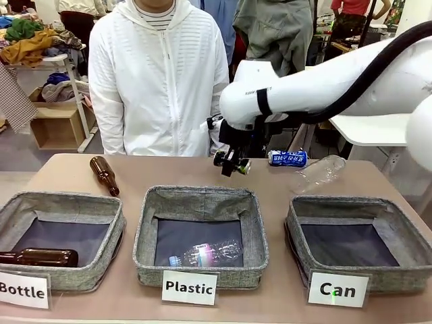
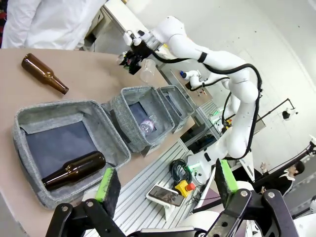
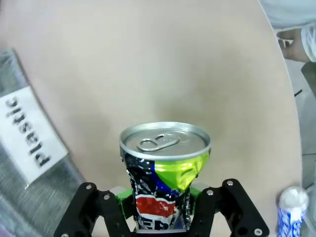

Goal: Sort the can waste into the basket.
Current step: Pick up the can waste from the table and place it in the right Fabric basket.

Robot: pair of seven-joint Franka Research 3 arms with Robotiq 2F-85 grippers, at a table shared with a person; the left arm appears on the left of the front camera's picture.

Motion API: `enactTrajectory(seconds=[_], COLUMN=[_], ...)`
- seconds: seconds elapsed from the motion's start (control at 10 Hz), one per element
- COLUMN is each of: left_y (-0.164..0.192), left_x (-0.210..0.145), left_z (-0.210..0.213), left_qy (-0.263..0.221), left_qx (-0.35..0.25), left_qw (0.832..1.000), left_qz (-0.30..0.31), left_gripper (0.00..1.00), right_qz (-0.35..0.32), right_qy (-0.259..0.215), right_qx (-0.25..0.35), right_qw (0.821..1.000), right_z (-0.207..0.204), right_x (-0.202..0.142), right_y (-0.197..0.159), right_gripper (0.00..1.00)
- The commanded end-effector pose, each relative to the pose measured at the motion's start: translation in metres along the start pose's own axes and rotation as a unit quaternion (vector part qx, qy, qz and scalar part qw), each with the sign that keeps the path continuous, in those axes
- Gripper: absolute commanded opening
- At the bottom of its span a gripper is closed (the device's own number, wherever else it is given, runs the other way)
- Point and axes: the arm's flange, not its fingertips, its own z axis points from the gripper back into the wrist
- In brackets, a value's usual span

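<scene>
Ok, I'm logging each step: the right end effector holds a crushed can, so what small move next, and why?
Probably carry it toward the robot's right until above the Can basket. The right end effector is shut on the crushed can, held above the table behind the Plastic basket, and the Can basket sits further right.

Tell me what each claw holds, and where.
Right claw clamps the crushed can by its dented lower body; left claw is open, empty.

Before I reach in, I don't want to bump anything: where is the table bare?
Bare: between the loose brown bottle and the right gripper, behind the Plastic basket. Crowded: far right, where the blue can and clear bottle lie near that gripper.
</scene>
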Motion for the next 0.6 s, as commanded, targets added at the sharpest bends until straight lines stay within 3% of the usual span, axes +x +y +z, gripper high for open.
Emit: enactTrajectory(seconds=[0.0, 0.3, 0.5], left_y=[-0.003, -0.003, -0.003], left_x=[0.004, 0.004, 0.004], left_z=[0.001, 0.001, 0.001], left_qy=[-0.005, -0.005, -0.005], left_qx=[-0.006, -0.006, -0.006], left_qw=[1.0, 1.0, 1.0], left_qz=[0.006, 0.006, 0.006], left_gripper=[1.0, 1.0, 1.0], right_qz=[0.016, 0.011, 0.035], right_qy=[-0.003, -0.005, 0.017], right_qx=[0.022, 0.035, 0.057], right_qw=[1.0, 0.999, 0.998], right_z=[0.054, 0.15, 0.17], right_x=[-0.043, -0.148, -0.214], right_y=[0.02, 0.084, 0.127], right_gripper=[0.0, 0.0, 0.0])
